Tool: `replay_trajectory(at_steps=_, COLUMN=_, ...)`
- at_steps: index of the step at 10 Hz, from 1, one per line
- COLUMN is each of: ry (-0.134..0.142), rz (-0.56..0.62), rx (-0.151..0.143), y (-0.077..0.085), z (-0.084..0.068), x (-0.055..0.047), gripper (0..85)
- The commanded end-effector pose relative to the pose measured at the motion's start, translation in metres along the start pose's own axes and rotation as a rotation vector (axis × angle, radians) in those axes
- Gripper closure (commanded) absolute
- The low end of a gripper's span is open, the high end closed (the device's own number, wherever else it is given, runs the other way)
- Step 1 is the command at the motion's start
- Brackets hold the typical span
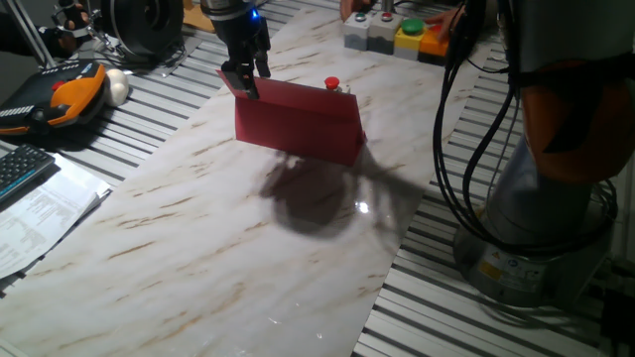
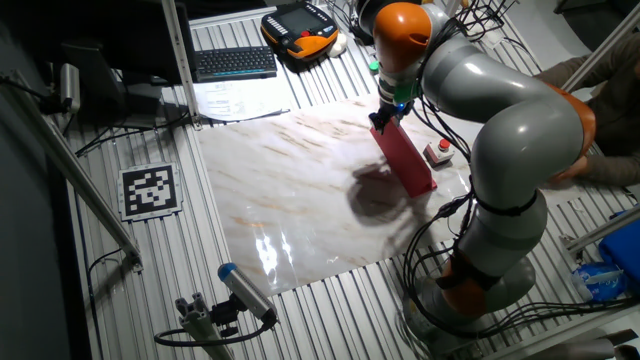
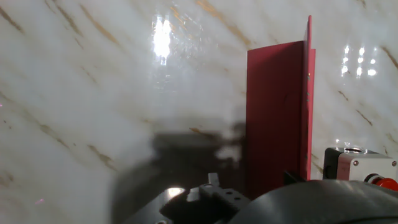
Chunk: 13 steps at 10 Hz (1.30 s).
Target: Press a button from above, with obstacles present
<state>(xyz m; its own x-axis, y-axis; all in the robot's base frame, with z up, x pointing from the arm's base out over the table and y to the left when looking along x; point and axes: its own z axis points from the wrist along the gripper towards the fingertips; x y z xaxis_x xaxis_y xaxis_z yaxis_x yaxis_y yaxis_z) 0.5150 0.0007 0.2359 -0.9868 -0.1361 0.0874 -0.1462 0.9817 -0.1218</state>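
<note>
The button (image 1: 331, 84) is a small red cap on a pale base, standing on the marble table just behind the crimson-red panel (image 1: 298, 121). My gripper (image 1: 243, 81) hangs over the panel's left end, to the left of the button and above it. In the other fixed view, the gripper (image 2: 383, 120) is over the far end of the panel (image 2: 405, 160), and the button (image 2: 437, 152) is to the right of the panel. The hand view shows the panel (image 3: 277, 118) upright and the button (image 3: 364, 167) at the lower right. One fixed view shows a gap between the fingertips.
A row of grey, yellow and orange button boxes (image 1: 397, 35) stands at the table's far edge. A teach pendant (image 1: 69, 94), keyboard (image 1: 25, 169) and papers lie on the left. The arm's base (image 1: 556, 198) and cables are on the right.
</note>
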Motion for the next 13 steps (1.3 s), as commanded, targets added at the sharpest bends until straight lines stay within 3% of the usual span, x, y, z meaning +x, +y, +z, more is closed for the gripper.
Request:
replay_trajectory(at_steps=1, ry=0.001, rz=-0.001, rx=0.0, y=0.0, z=-0.0001, x=0.0, gripper=85.0)
replay_trajectory(at_steps=13, ry=0.003, rz=-0.031, rx=-0.002, y=0.0, z=0.0, x=0.0, gripper=85.0)
